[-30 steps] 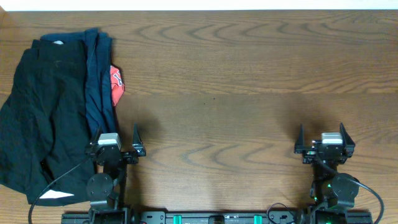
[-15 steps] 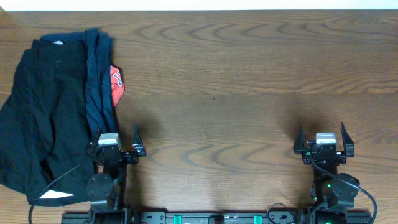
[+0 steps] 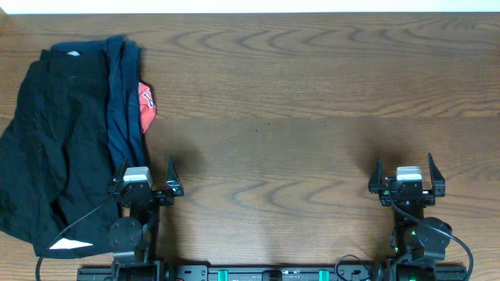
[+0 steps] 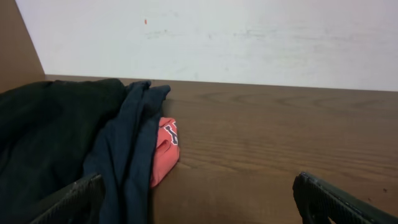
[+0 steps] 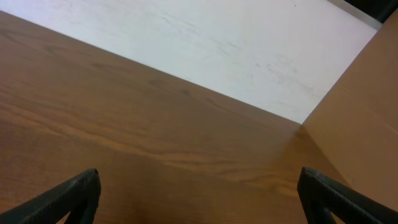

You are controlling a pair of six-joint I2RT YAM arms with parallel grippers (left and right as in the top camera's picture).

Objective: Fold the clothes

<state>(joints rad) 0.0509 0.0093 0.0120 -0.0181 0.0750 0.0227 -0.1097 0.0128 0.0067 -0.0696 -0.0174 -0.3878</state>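
Three garments [image 3: 86,133], black [image 3: 55,140], navy [image 3: 123,101] and red [image 3: 146,105], lie heaped at the tabletop's [image 3: 297,117] left; the left hand [image 3: 147,172], wide and empty just beside them, should pinch one edge only, the right hand [image 3: 405,168], equally wide, reaching in from well apart.

Table [image 3: 312,94]: brown wood with bold grain, smooth, faint satin sheen. Black garment [image 3: 55,133]: soft matt cloth, creased. Navy garment [image 3: 121,101]: thinner cloth, matt, lying in loose folds. Red garment [image 3: 146,105]: matt cloth carrying a flat print. Wall [image 4: 261,37]: white, matt, lightly scuffed. Left gripper [image 4: 198,186] and right gripper [image 5: 199,183]: black, matt, finely textured, plastic by the look.
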